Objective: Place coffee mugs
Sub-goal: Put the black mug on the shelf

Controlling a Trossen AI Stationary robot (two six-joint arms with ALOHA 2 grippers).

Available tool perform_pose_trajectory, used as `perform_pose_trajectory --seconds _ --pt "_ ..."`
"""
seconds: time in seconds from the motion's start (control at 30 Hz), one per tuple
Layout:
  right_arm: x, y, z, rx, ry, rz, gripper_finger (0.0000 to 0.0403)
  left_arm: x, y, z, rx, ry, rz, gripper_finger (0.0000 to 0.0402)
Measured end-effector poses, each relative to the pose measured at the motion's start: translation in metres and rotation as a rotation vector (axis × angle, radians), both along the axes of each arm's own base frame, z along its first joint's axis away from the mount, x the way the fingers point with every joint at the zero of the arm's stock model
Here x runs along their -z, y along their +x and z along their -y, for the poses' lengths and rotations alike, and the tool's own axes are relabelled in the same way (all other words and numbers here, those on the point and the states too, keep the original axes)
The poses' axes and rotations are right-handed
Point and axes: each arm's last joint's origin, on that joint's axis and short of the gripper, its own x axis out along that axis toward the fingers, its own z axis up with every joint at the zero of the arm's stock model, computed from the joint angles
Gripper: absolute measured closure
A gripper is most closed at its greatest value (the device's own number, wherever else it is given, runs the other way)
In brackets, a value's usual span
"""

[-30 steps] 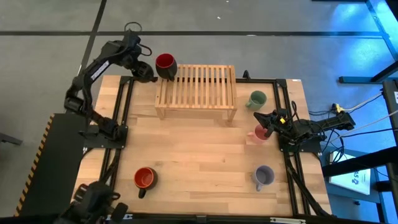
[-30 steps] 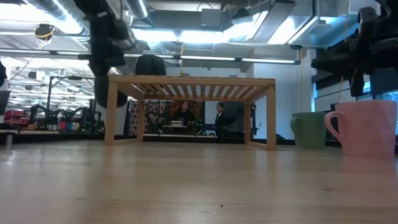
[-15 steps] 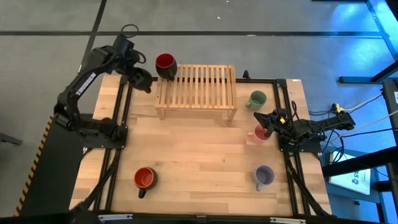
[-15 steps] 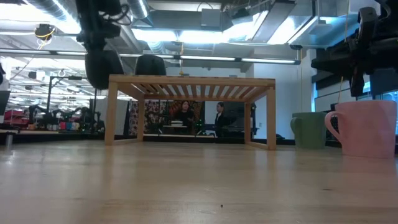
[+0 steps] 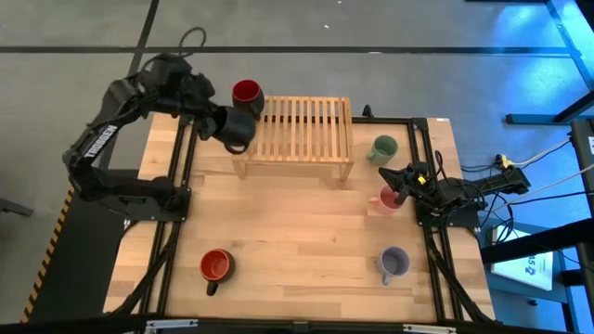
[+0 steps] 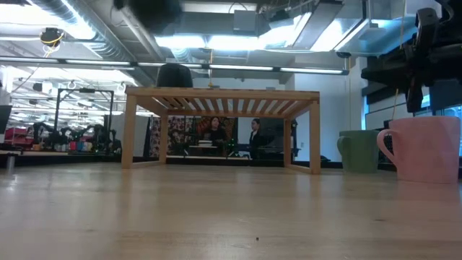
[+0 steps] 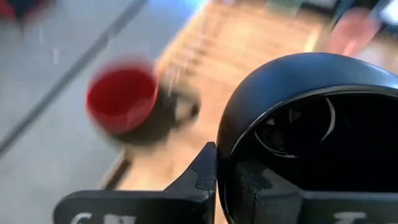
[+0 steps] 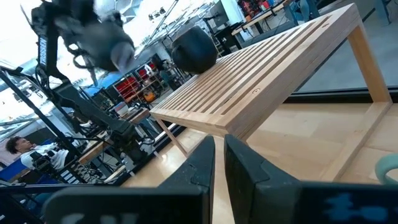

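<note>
High view: left gripper (image 5: 220, 123) has swung in from off the rack's (image 5: 293, 130) left end and now hangs over its left corner, jaws clamped on the black mug (image 5: 236, 131). That puts the second mug close to set-down beside the dark red mug (image 5: 247, 94), already on the rack's far-left corner. Black mug is tipped, mouth toward the wrist camera, axis off vertical; handle hidden. Right of the rack, right gripper (image 5: 400, 179) waits over the pink mug (image 5: 385, 199), jaws narrow, empty.
</note>
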Motion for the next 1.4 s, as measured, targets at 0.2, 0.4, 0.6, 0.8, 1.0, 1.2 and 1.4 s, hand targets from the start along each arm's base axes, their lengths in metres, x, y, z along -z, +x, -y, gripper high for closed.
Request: perform_pose_trajectory --seconds 0.2,0.4,0.6,0.8,1.0,1.2,1.4 --pt "0.0 0.0 -0.001 -0.026 -0.001 0.0 0.0379 -0.035 0.025 0.011 0.094 0.098 0.199 0.0391" --pt "0.0 0.0 -0.001 -0.026 -0.002 -0.002 0.0379 -0.055 0.064 -0.003 0.114 0.109 0.181 0.0391" --pt "0.0 0.0 -0.001 -0.026 -0.002 -0.002 0.0379 -0.057 0.089 -0.031 0.092 0.048 0.04 0.0391" --pt "0.0 0.0 -0.001 -0.026 -0.002 -0.003 0.0379 -0.034 0.115 -0.06 -0.007 0.028 -0.112 0.039" --pt "0.0 0.0 -0.001 -0.026 0.0 -0.002 0.0379 -0.01 0.137 -0.086 -0.077 0.014 -0.192 0.039" --pt "0.0 0.0 -0.001 -0.026 0.001 -0.002 0.0379 0.01 0.151 -0.098 -0.077 0.029 -0.301 0.0389" --pt "0.0 0.0 -0.001 -0.027 0.002 -0.002 0.0379 0.028 0.165 -0.111 -0.09 0.048 -0.381 0.0389"
